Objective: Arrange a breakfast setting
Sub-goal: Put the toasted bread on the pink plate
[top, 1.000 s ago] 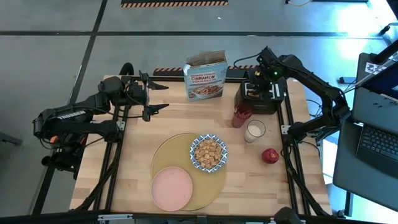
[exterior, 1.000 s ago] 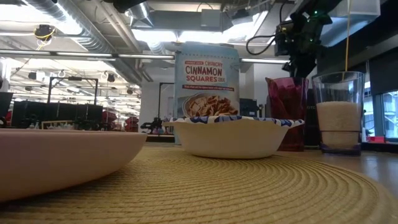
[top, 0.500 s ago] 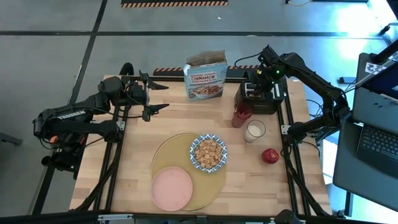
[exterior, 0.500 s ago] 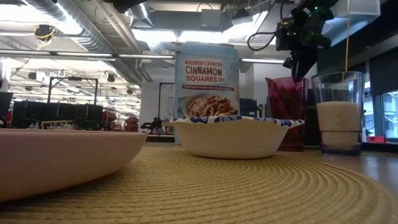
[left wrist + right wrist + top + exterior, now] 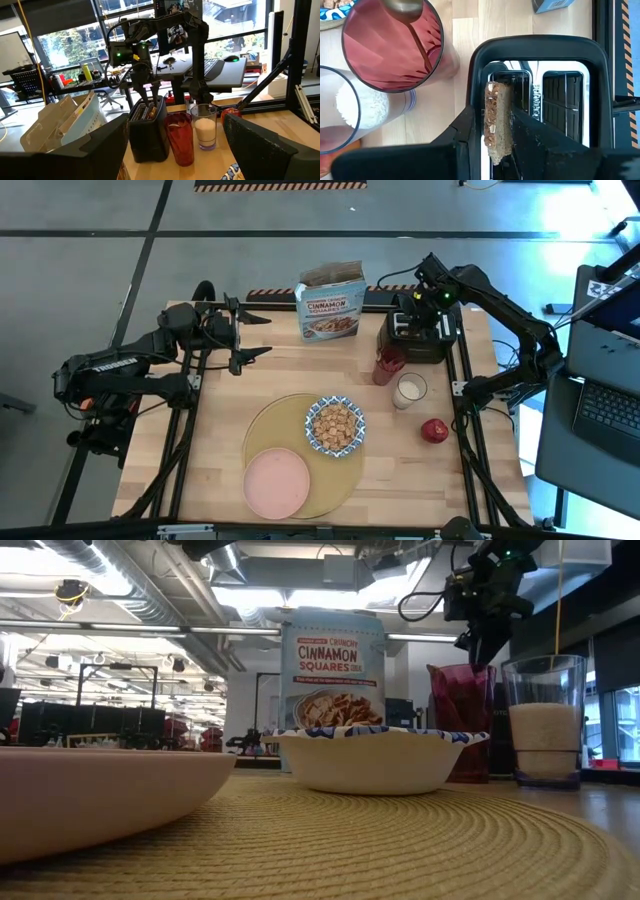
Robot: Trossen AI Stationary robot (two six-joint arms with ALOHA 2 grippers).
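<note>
My right gripper [image 5: 415,308] hangs over the black toaster [image 5: 418,338] at the table's far right, shut on the toast slice [image 5: 497,120] that stands in a slot. The tan placemat [image 5: 272,425] carries the pink plate [image 5: 277,483] and the blue-and-white bowl [image 5: 335,426], which holds cereal. The red cup [image 5: 388,363], the milk glass [image 5: 408,390] and the red apple [image 5: 434,430] stand on the wood to the right of the mat. My left gripper [image 5: 258,335] waits open and empty above the far left of the table. My right gripper pinches the toast slice by its two broad faces near the top edge [image 5: 496,131], one finger [image 5: 470,131] on each face. The fingers come from above, pointing down. The slice stands upright over the toaster slot [image 5: 506,82]; its lower end is hidden.
A blue cereal box [image 5: 331,302] stands upright at the far edge, left of the toaster. A spoon handle leans in the red cup [image 5: 415,37]. A laptop [image 5: 605,405] sits beyond the table's right edge. Bare wood lies left of the placemat.
My right gripper has risen a little above the toaster and then kept still.
</note>
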